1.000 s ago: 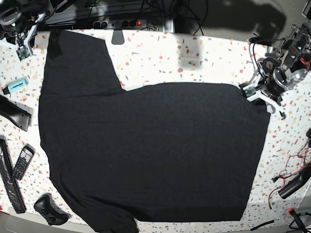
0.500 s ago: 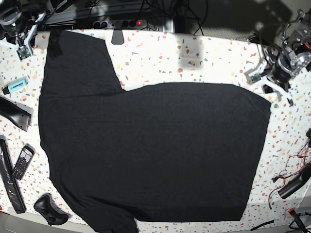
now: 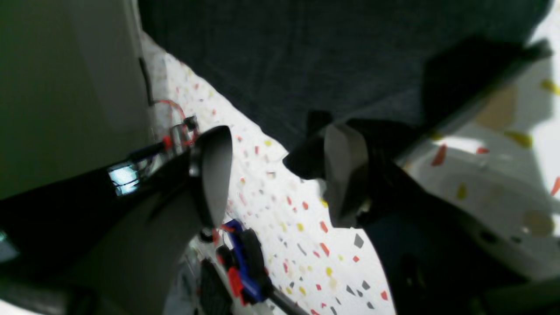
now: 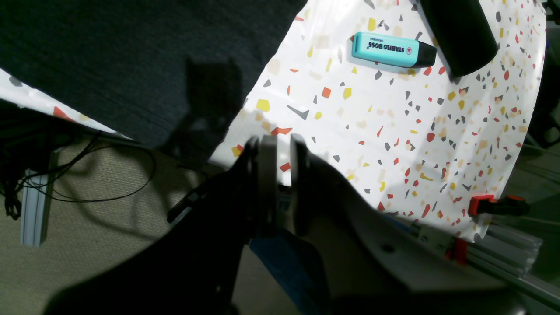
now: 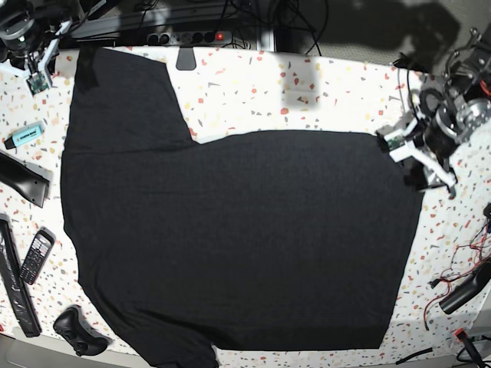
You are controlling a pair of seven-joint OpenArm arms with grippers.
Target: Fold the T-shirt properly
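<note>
Over the speckled table, left hand gapes, hovering above T-shirt.

A robotics lab bench: a terrazzo-patterned table, a power strip with cables at the upper edge, aluminium framing at lower right.

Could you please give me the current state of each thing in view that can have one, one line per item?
T-shirt: spread flat on the table, plain black side up, not yet folded.
Left gripper: open, at the shirt's corner, holding nothing.
Right gripper: nearly shut, empty, off the shirt.
Highlighter: capped, lying on its side.
Power strip: switch lit red.
</note>
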